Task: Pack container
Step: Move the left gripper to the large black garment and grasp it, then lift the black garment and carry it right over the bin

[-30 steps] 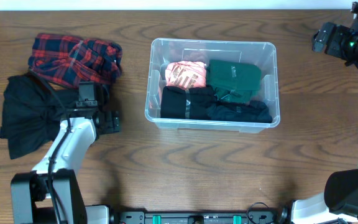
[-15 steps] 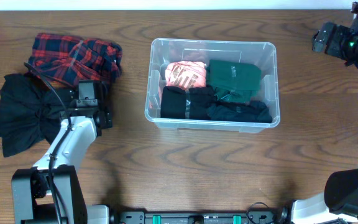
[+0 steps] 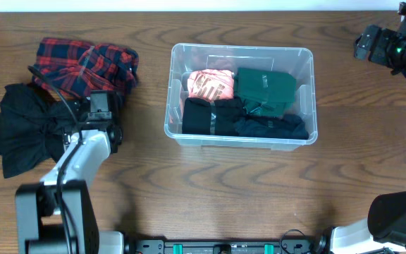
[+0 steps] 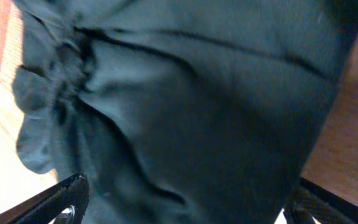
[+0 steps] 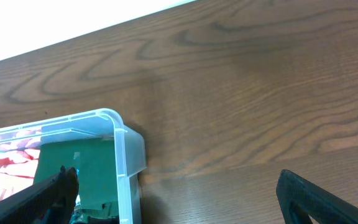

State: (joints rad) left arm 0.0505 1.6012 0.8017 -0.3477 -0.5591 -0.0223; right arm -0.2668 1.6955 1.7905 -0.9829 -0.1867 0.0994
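Dark wood-grain worktop (image 3: 245, 190), with a white strip (image 3: 189, 4) along its far edge. At the left edge, a crumpled black cloth (image 3: 27, 130), folds too dark to read from overhead and blurred in the left wrist view; kind of garment impossible to tell. Just behind it, touching, a bunched red-and-blue plaid shirt (image 3: 83, 63) near the far left corner. Left gripper (image 4: 188, 202) spread wide over the black cloth at its right side, only the two fingertips (image 4: 67, 196) showing at the bottom corners of the wrist view, cloth filling everything between them; not clamped on anything, contact with the fabric impossible to judge. At mid-worktop, nearer the far edge, the container (image 3: 240, 51), upright, clear-walled, well apart from both arms. Inside, packed close: a pink printed garment (image 3: 210, 85) far left, a green garment (image 3: 265, 88) far right, a black folded piece (image 3: 210, 116) near left, a dark blue piece (image 3: 273, 127) near right; lower layers and base hidden beneath them. Right gripper (image 5: 182, 196) raised by the far right corner, partly cut off overhead, jaws wide and empty, with one corner of the container low in its wrist view.
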